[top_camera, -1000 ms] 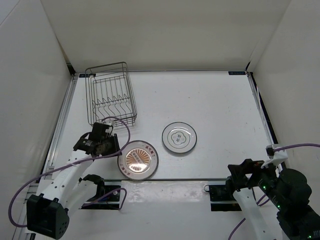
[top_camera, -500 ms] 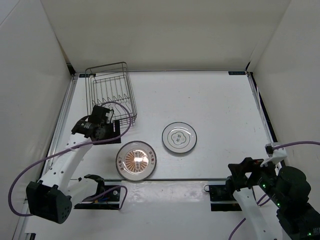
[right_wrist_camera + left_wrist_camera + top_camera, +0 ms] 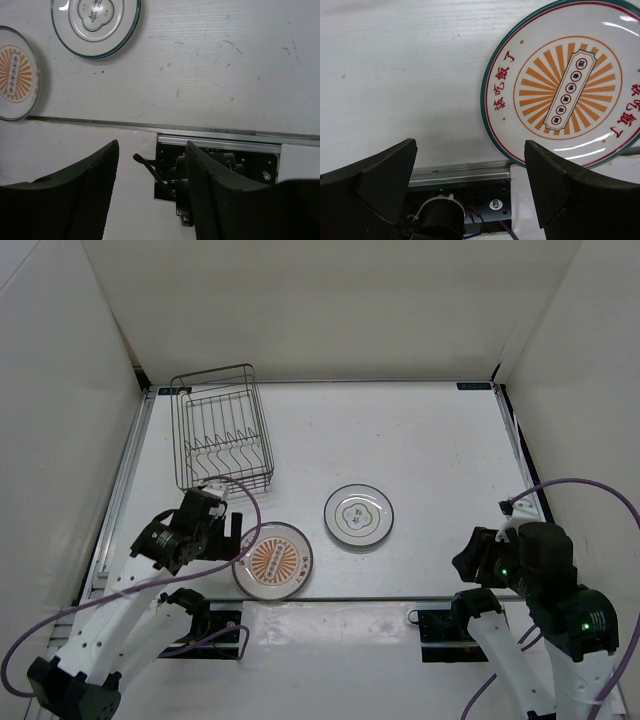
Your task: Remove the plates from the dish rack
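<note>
The dish rack (image 3: 222,428), a dark wire basket, stands at the far left with no plate in it. Both plates lie flat on the table. The orange-brown sunburst plate (image 3: 272,560) (image 3: 570,85) (image 3: 15,72) is near the front rail. The grey-rimmed plate (image 3: 358,516) (image 3: 96,20) lies to its right and a little farther back. My left gripper (image 3: 228,537) (image 3: 470,170) hovers just left of the orange plate, open and empty. My right gripper (image 3: 468,562) (image 3: 152,185) hangs over the near right, jaws apart with nothing between them.
A metal rail (image 3: 400,598) crosses the table's near edge, with the two arm bases (image 3: 205,625) (image 3: 445,625) just in front of it. White walls enclose the table on three sides. A purple cable (image 3: 250,502) loops over the left arm.
My left gripper opened off the orange plate, left it flat, swung toward the rack, then came back nearer. The right arm lifted and turned inward, and its jaws narrowed.
</note>
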### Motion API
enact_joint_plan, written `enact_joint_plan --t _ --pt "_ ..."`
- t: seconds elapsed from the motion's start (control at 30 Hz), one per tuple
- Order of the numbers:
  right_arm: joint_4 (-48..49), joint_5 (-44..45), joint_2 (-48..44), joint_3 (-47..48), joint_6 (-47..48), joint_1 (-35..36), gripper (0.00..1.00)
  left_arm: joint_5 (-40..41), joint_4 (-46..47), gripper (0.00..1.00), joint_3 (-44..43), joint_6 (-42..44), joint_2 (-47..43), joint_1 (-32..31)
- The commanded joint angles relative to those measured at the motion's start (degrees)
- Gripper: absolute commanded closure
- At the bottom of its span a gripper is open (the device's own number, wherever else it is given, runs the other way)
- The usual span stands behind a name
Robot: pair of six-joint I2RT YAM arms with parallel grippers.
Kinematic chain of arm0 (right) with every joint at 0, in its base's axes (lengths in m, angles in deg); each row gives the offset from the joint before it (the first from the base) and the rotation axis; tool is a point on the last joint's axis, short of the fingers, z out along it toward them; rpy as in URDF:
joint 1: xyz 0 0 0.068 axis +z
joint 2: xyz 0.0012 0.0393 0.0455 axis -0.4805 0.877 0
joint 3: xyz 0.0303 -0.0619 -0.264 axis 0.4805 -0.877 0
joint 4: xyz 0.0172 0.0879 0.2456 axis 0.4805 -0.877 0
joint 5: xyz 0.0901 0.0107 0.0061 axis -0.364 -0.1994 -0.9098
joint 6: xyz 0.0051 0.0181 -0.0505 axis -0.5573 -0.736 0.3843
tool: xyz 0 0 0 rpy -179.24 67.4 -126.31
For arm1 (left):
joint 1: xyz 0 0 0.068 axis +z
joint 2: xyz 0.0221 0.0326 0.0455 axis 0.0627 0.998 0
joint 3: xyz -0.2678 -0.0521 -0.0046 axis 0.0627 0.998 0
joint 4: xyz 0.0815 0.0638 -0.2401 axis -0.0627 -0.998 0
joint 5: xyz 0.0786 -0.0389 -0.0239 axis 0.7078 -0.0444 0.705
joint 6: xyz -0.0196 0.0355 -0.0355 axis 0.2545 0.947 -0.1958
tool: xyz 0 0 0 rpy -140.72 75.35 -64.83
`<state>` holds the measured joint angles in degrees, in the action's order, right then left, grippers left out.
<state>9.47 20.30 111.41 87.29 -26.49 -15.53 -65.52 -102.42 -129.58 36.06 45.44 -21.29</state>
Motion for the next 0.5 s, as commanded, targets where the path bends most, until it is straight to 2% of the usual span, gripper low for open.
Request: enact_joint_plan --t 0.0,0.03,0.07,0.13,0.27,0.4,0.47 --pt "-3.0 3.7 2.2 -0.5 -1.0 -0.1 0.45 3.9 0.3 0.0 1.8 0.8 -6.2 -1.4" --pt "-2.5 4.2 2.6 -0.9 -0.9 -0.2 0.56 3.9 1.1 0.0 2.0 0.6 -7.1 -1.5" --pt "-1.4 4.4 2.8 -1.8 -0.9 -0.1 0.76 3.2 3.1 0.0 3.1 0.8 -7.9 -1.5" --pt "0.8 4.9 3.5 -2.4 -1.3 -0.1 0.99 1.8 7.0 0.0 5.2 3.1 -10.3 -1.6" --pt "2.6 5.8 5.7 -4.6 -1.8 0.1 1.0 -1.8 8.1 0.0 5.6 4.1 -8.0 -1.5" --pt "3.8 5.1 7.9 -6.6 -1.4 0.1 0.98 -2.0 6.3 0.0 4.0 4.0 -4.8 -1.6" --pt "4.2 2.9 8.8 -6.9 -0.8 0.1 0.75 -2.2 6.6 0.0 4.1 3.8 -4.7 -1.6"
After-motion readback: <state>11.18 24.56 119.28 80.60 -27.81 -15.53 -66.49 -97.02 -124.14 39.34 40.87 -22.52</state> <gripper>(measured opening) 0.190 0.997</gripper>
